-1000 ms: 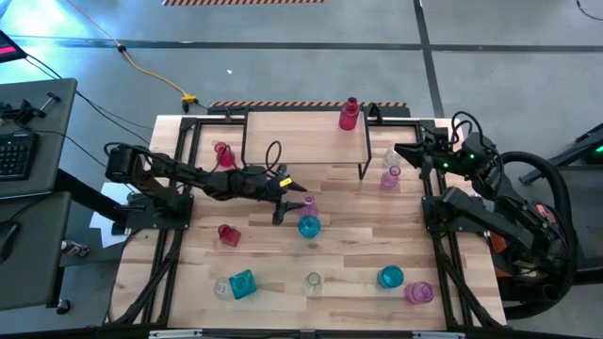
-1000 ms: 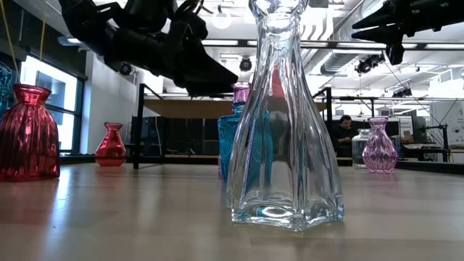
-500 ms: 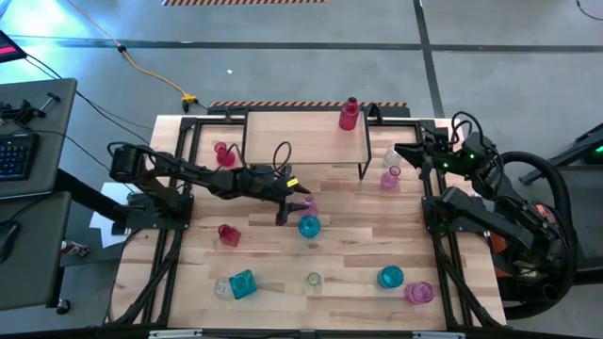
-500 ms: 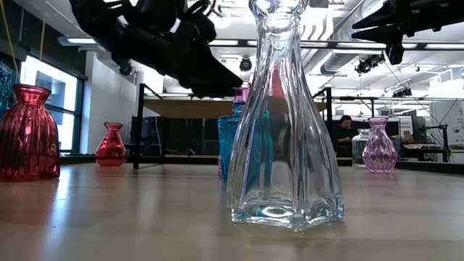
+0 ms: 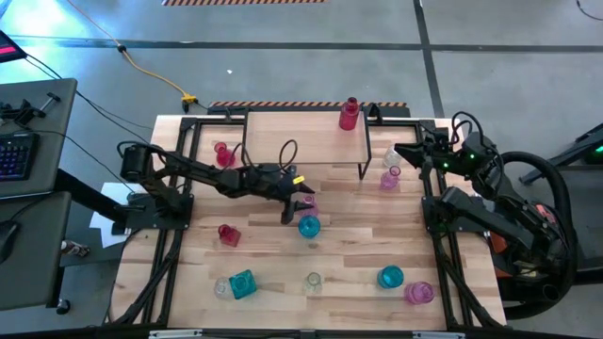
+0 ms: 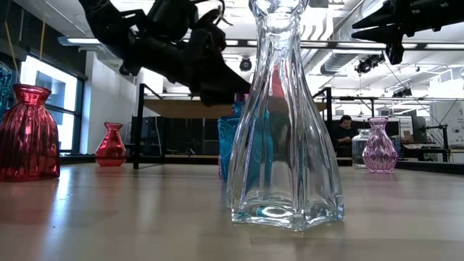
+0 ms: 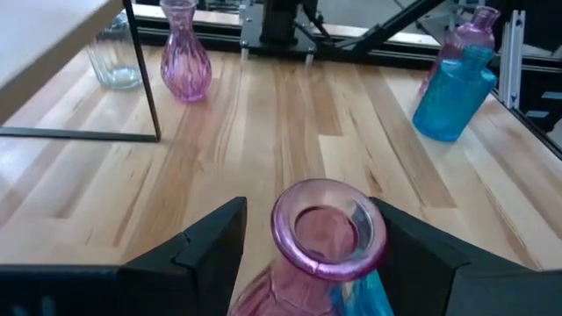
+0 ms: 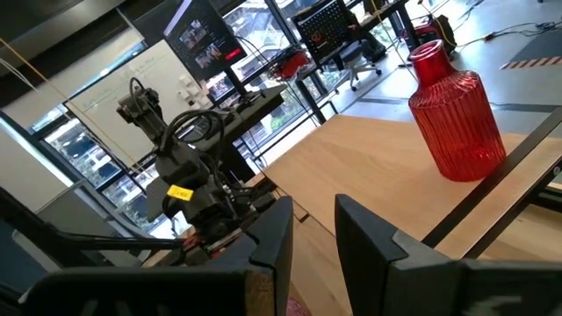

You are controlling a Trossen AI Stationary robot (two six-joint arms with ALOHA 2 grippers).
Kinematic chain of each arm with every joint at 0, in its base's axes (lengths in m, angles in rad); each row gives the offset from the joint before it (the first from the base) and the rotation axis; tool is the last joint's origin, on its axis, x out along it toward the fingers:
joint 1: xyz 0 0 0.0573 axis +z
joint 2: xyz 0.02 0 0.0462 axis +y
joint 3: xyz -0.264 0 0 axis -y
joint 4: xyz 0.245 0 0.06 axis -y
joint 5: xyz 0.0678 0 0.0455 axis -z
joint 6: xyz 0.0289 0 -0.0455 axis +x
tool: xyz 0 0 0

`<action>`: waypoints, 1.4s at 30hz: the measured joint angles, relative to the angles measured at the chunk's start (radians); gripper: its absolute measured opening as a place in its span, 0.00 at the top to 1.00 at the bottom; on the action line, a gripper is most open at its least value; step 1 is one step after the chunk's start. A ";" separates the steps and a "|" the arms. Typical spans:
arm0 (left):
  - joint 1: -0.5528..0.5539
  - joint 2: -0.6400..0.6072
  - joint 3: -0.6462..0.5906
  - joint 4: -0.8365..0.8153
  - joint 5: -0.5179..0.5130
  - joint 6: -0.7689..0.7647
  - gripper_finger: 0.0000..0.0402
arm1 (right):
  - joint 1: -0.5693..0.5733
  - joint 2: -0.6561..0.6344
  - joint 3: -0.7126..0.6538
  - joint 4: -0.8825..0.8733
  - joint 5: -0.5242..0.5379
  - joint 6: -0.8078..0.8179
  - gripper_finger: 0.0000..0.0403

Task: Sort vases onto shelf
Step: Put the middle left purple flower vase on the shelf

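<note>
The left gripper (image 5: 300, 200) reaches out over the middle of the worktop (image 5: 349, 235), its fingers (image 7: 206, 241) spread wide on either side of the rim of a pink vase (image 7: 327, 230). In the left wrist view there is a gap between the rim and the left finger, so the vase is framed, not pinched. A round blue vase (image 5: 309, 226) stands touching or just beside the pink one, at its 6 o'clock in the high view.

The shelf (image 5: 303, 137) sits at the 12 o'clock edge of the worktop and carries a single red vase (image 5: 350, 113) near its right end. Just off its left end stands a small red vase (image 5: 222, 153); off its right end are a clear vase (image 5: 393, 157) and a pink-purple vase (image 5: 389, 178).

Along the 6 o'clock side are a red vase (image 5: 227, 234), a teal square vase (image 5: 242, 283), a clear bottle vase (image 5: 313, 281), a teal round vase (image 5: 390, 277) and a pink vase at the corner (image 5: 419, 293).

The right gripper (image 5: 403, 151) waits at the 3 o'clock edge near the shelf's end, raised, its fingers (image 8: 268, 241) slightly apart and holding nothing.
</note>
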 joint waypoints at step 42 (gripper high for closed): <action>0.039 -0.089 0.098 -0.181 -0.080 -0.030 0.76 | 0.000 0.000 0.000 -0.001 -0.004 -0.024 0.83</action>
